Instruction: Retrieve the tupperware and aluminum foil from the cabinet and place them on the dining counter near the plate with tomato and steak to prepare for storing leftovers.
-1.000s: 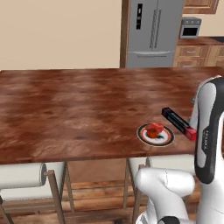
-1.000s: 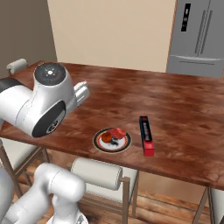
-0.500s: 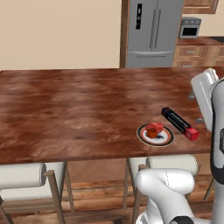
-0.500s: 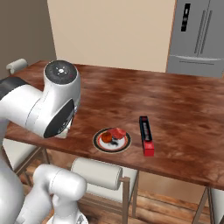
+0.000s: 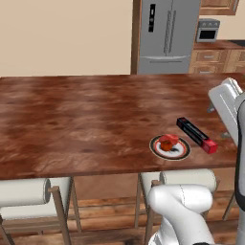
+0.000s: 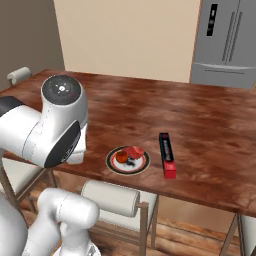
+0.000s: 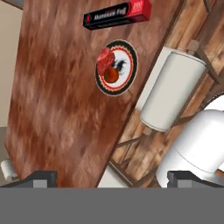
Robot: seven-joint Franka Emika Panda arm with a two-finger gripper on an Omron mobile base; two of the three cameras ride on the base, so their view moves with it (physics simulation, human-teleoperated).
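The aluminum foil (image 5: 196,135) already lies flat on the surface (image 5: 72,124), just beside the plate (image 5: 170,147), to the right of it, with its red end pointing toward the front edge. The plate itself sits close to the front edge, and on it I can make out the tomato (image 7: 112,76), a bright red bit, beside a reddish slab and the plate's dark printed design; I take the slab for the steak (image 7: 105,58), though it is too small to be sure.

So half the job looks done: the foil carton is where it belongs. The tupperware is the half I judge still open; around the plate the foil is the one other thing lying there, so that container would still have to be fetched from the cabinet.

The gripper (image 7: 112,177) carries nothing. Its two dark tips stand far apart, as wide as they go, and it hangs off the front edge of the surface, on the near side of the plate, looking back along the wood toward the plate and foil. A padded white stool (image 7: 172,91) stands tucked under the edge nearest the plate.
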